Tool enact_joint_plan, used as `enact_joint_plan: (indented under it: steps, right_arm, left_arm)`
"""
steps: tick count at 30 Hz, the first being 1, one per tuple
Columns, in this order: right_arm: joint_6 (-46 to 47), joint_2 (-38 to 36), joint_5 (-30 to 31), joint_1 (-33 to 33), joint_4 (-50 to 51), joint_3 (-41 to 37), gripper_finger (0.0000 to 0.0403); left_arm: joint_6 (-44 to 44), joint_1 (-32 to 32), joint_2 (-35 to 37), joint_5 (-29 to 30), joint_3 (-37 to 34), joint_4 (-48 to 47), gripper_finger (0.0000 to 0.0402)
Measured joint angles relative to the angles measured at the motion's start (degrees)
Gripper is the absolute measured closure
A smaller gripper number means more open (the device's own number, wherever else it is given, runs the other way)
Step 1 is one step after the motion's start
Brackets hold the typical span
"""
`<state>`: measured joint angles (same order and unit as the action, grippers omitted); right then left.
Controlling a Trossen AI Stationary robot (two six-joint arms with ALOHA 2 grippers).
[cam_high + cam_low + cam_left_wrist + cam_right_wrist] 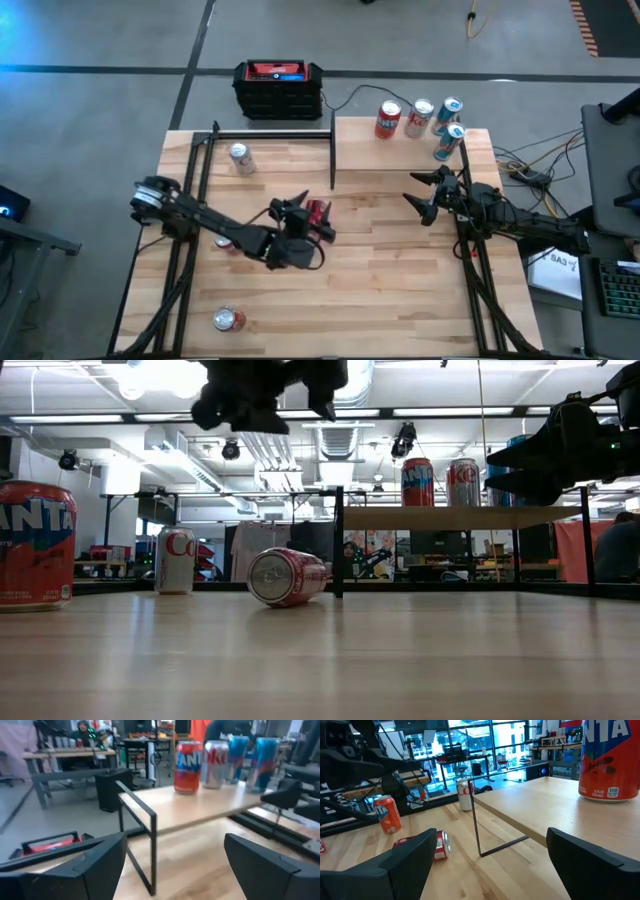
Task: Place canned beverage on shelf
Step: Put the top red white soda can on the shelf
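Left claw [300, 208] hangs open, empty, above the tipped can [318, 212]; a careless pinch could roll it away.

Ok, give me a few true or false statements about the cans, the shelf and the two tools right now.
1. An orange can stands on the shelf. True.
2. The left tool grips a red can. False: it is open and empty, raised above the red can.
3. The red can lies on its side on the table. True.
4. The right tool is shut on a blue can. False: it is open and empty, near the shelf.
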<state>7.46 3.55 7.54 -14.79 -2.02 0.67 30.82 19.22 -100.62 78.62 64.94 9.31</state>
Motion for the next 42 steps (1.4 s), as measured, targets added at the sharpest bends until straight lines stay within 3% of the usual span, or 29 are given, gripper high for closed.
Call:
enact_joint_plan:
  steps: [3,6,11,16,21,23,26,30,32,42]
  right_arm:
    - [0.0,0.0,0.0,0.0,0.0,0.0,0.0044]
    - [0.0,0.0,0.01,0.0,0.0,0.0,0.0044]
    - [0.0,0.0,0.01,0.0,0.0,0.0,0.0044]
    - [0.0,0.0,0.03,0.0,0.0,0.0,0.0044]
    - [0.0,0.0,0.01,0.0,0.0,-0.01,0.0044]
    - [-0.01,0.0,0.0,0.0,0.0,0.0,0.0044]
    - [0.0,0.02,0.01,0.02,0.01,-0.01,0.0044]
    - [0.0,0.03,0.03,0.02,-0.13,-0.02,0.0044]
    - [-0.01,0.0,0.05,0.02,-0.13,-0.01,0.0044]
    - [0.0,0.0,0.03,0.01,-0.2,-0.01,0.0044]
  left_arm:
    - [3.93,0.19,-0.98,-3.41,2.79,-3.1,0.0084]
    - [11.99,0.24,-2.78,-6.32,6.55,-12.39,0.0084]
    - [37.06,-0.21,-6.63,-14.92,20.76,-43.98,0.0084]
    - [61.03,-2.64,-15.36,-32.44,42.1,-78.79,0.0084]
    - [66.91,-5.8,-24.78,-49.95,63.97,-98.88,0.0084]
    - [63.14,-7.06,-28.03,-53.88,69.95,-98.75,0.0084]
    - [52.62,-9.0,-27.72,-53.77,67.92,-95.03,0.0084]
    - [61.32,-12.48,-27.33,-68.87,63.99,-99.8,0.0084]
    - [62.46,-13.36,-27.31,-71.89,61.39,-98.83,0.0084]
    - [58.99,-16.1,-25.88,-71.55,55.66,-95.78,0.0084]
